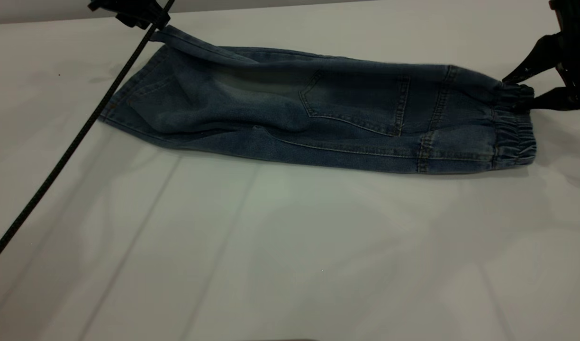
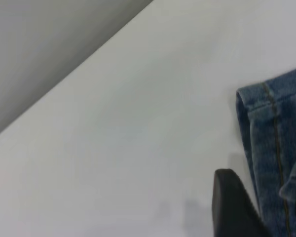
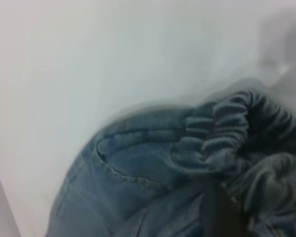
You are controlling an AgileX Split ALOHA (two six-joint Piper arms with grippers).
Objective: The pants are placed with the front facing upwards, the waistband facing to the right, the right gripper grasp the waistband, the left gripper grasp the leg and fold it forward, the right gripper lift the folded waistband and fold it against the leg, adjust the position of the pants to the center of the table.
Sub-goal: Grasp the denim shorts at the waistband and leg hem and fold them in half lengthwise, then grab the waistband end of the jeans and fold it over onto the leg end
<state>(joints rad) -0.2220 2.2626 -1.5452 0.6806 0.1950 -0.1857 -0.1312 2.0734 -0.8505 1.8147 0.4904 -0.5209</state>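
Lengthwise fold in hand: right gripper (image 1: 524,94) at 3 o'clock opens at waistband (image 1: 515,125); left gripper (image 1: 150,21) pinches leg hem (image 1: 169,35). Next: carry waistband toward leg.

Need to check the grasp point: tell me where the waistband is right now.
In the exterior view the waistband is at the pants' right end, near the table's right edge, its far corner between the right gripper's open fingers.
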